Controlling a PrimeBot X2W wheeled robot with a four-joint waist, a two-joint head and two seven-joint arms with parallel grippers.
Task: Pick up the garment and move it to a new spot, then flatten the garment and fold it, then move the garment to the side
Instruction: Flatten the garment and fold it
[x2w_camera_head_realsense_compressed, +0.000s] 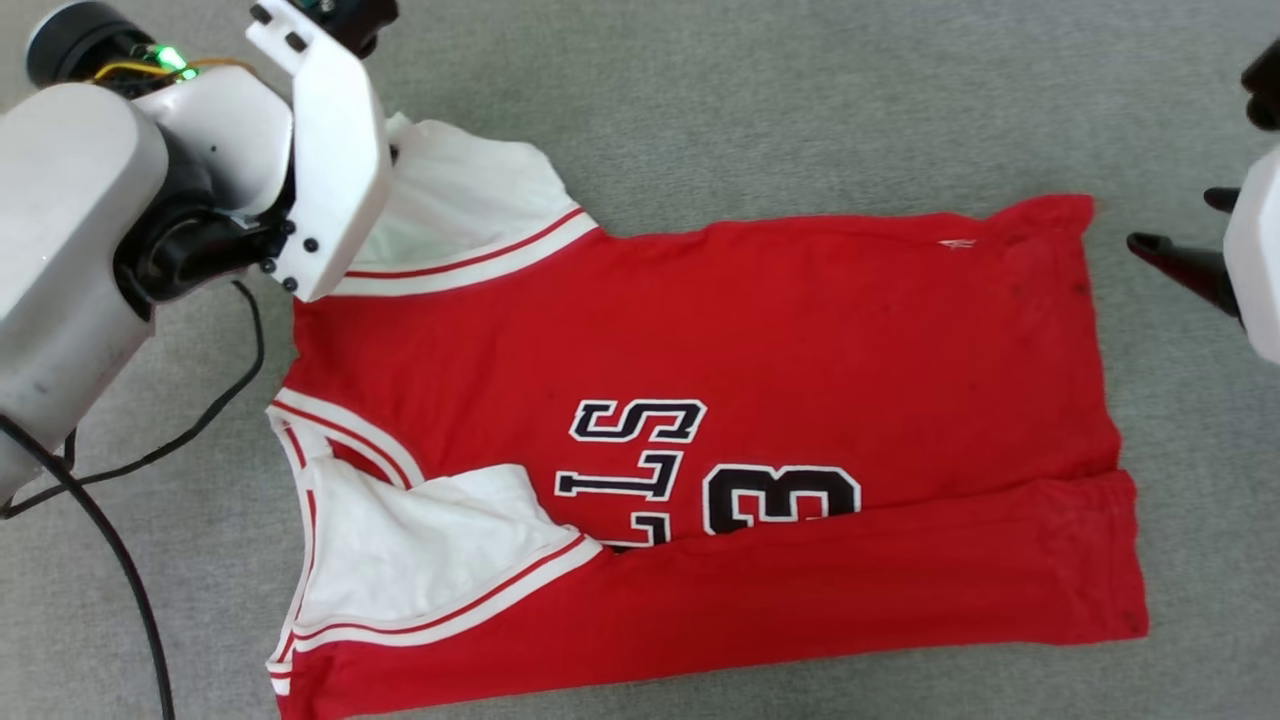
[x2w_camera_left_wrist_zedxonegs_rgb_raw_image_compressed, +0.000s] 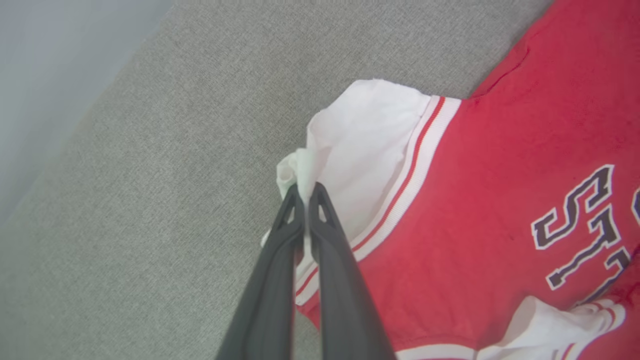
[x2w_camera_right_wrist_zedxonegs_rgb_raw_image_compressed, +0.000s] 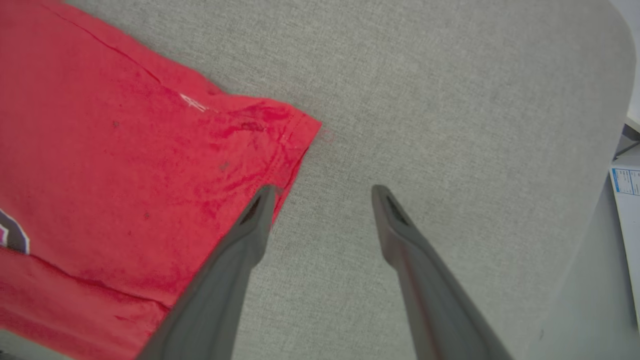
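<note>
The garment (x2w_camera_head_realsense_compressed: 760, 330), a red jersey with white sleeves and black lettering, lies spread on the grey surface with its near long edge folded over the number. My left gripper (x2w_camera_left_wrist_zedxonegs_rgb_raw_image_compressed: 305, 192) is shut on the tip of the far white sleeve (x2w_camera_left_wrist_zedxonegs_rgb_raw_image_compressed: 350, 150), pinching a bunch of white cloth. In the head view the left arm (x2w_camera_head_realsense_compressed: 320, 150) covers that sleeve's end. My right gripper (x2w_camera_right_wrist_zedxonegs_rgb_raw_image_compressed: 322, 192) hangs open just off the garment's hem corner (x2w_camera_right_wrist_zedxonegs_rgb_raw_image_compressed: 280, 125), with nothing between its fingers; its dark fingers (x2w_camera_head_realsense_compressed: 1175, 262) show at the right edge of the head view.
Grey cloth-covered surface (x2w_camera_head_realsense_compressed: 700, 100) all around the garment. Black cables (x2w_camera_head_realsense_compressed: 120, 560) trail at the left. A white box with a label (x2w_camera_right_wrist_zedxonegs_rgb_raw_image_compressed: 627, 195) sits beyond the surface's right edge in the right wrist view.
</note>
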